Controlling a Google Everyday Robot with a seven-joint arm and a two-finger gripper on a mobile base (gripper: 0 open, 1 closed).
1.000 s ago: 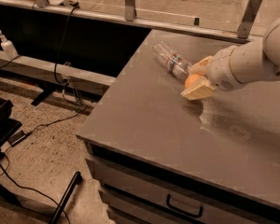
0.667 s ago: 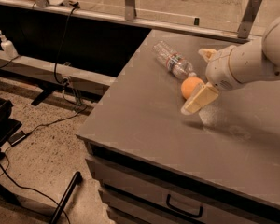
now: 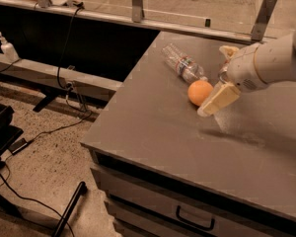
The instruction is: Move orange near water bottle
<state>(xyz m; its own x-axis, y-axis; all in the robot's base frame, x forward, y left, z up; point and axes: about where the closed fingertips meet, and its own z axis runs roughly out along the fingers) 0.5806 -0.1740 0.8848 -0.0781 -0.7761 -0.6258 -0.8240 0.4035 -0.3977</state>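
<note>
I found the orange (image 3: 200,92) right of frame centre on the table (image 3: 153,132), just below the cap end of the water bottle (image 3: 182,64), which lay on its side pointing up-left. My hand (image 3: 215,81) hung immediately right of the orange, fingers spread, gripping nothing.

hand (image 3: 216,80) just right of orange (image 3: 199,93); water bottle (image 3: 183,64) behind; table (image 3: 153,127) front free

Grey table (image 3: 153,132) with a handled drawer (image 3: 148,201) stands on a speckled floor (image 3: 44,177) strewn with black cables (image 3: 64,127); behind, a pump bottle (image 3: 6,47) sits on a low ledge (image 3: 39,70) below a dark wall panel (image 3: 103,43).
</note>
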